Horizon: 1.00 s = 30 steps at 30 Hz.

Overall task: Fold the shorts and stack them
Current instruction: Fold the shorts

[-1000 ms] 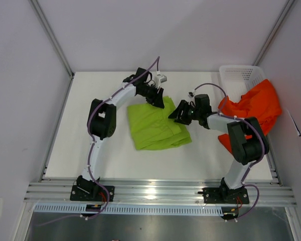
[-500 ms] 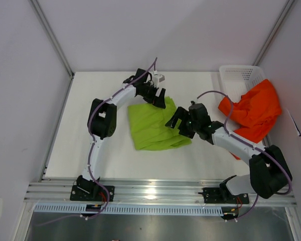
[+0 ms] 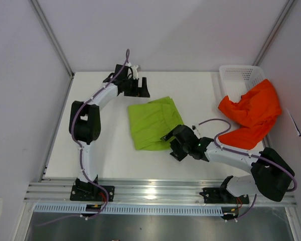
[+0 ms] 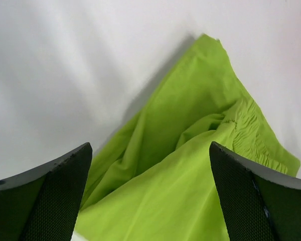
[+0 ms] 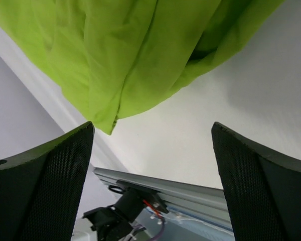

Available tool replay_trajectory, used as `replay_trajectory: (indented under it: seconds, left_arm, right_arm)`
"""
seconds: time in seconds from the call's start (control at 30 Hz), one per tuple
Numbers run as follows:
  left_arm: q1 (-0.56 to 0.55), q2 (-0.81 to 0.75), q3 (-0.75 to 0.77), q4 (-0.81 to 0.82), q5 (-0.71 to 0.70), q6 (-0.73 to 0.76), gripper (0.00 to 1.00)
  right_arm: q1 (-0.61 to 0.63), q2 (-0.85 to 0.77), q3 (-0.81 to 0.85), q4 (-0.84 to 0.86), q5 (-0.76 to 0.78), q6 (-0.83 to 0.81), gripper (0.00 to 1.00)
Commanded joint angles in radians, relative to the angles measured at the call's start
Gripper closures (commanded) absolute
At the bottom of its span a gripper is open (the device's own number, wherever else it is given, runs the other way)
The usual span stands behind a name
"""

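The lime green shorts [image 3: 151,123] lie folded in the middle of the table, and they fill the lower part of the left wrist view [image 4: 190,165] and the top of the right wrist view [image 5: 130,50]. My left gripper [image 3: 142,88] [image 4: 149,150] hovers open behind and to the left of them, holding nothing. At their near right corner my right gripper [image 3: 170,143] [image 5: 153,130] is open and empty, its jaws over bare table. The orange-red shorts [image 3: 252,113] lie crumpled at the right, partly over the basket.
A white mesh basket [image 3: 237,75] stands at the back right corner. The aluminium rail [image 3: 150,190] [image 5: 190,193] runs along the near edge, with the left arm's base [image 5: 115,216] on it. Grey walls close in on both sides.
Both grippers have opened. The left one drew back and to the left, off the green shorts' far edge. The right one swung from their right side towards their near right corner.
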Motion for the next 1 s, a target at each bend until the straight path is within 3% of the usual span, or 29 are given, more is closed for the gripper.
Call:
replay_trajectory:
  seconds: [0.0, 0.3, 0.8, 0.9, 0.93, 0.97]
  left_arm:
    - [0.004, -0.122, -0.022, 0.050, -0.107, -0.072, 0.01]
    - [0.027, -0.257, -0.121, 0.062, -0.196, -0.117, 0.01]
    - [0.041, -0.294, -0.130, 0.057, -0.215, -0.118, 0.01]
    - [0.043, -0.296, -0.130, 0.053, -0.219, -0.115, 0.01]
    - [0.043, -0.297, -0.130, 0.051, -0.219, -0.114, 0.01]
    - [0.046, -0.297, -0.130, 0.051, -0.219, -0.114, 0.01]
  right_arm:
    - [0.036, 0.008, 0.002, 0.116, 0.101, 0.199, 0.01]
    - [0.103, 0.135, -0.033, 0.300, 0.130, 0.331, 0.00]
    - [0.103, 0.290, -0.033, 0.384, 0.210, 0.436, 0.01]
    - [0.083, 0.307, -0.011, 0.340, 0.222, 0.420, 0.15]
    - [0.079, 0.310, -0.009, 0.332, 0.224, 0.417, 0.29]
    - [0.073, 0.313, -0.006, 0.325, 0.227, 0.414, 0.33]
